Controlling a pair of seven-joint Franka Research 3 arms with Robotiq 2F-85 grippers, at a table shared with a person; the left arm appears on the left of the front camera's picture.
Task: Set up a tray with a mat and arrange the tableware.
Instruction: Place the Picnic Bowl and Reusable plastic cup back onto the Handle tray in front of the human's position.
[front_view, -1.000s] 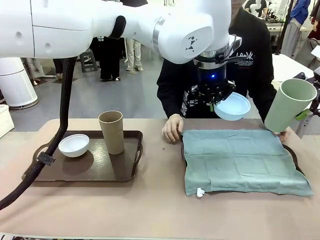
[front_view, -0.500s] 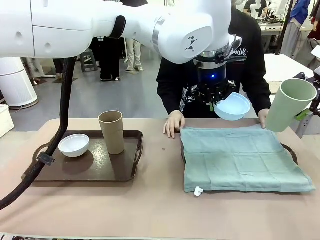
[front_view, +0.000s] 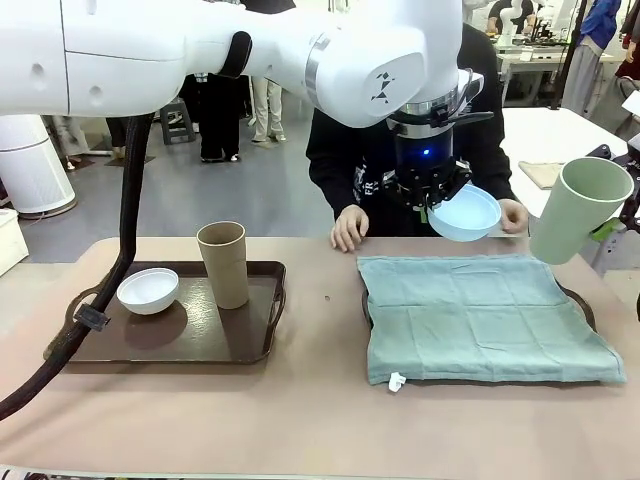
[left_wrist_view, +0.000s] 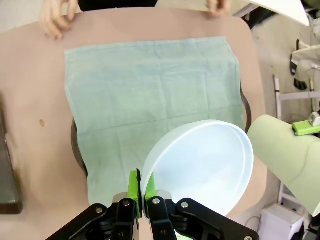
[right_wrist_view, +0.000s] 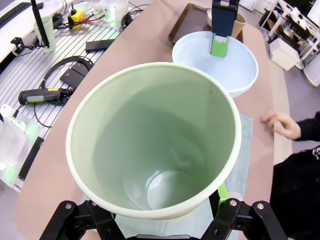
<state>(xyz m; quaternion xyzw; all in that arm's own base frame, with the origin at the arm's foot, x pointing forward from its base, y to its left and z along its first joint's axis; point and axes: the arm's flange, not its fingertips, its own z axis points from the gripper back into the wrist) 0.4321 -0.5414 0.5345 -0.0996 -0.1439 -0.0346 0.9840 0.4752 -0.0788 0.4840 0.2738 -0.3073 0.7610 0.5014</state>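
**Two pieces on the left tray, two in the air over the mat**

The white bowl (front_view: 148, 290) sits upright on the brown left tray (front_view: 255, 340), with the tan-brown cup (front_view: 223, 264) standing just beside it. The grey-green cloth mat (front_view: 485, 318) lies spread flat over the right tray (front_view: 586, 306), whose dark rim peeks out at the edges. The light blue bowl (front_view: 464, 212) hangs tilted above the mat's far edge, its rim pinched between the fingers (left_wrist_view: 133, 186) of the left gripper (left_wrist_view: 142, 183). The pale green cup (front_view: 580, 210), empty and tilted, is held by the right gripper (right_wrist_view: 162, 207) off the mat's right side.
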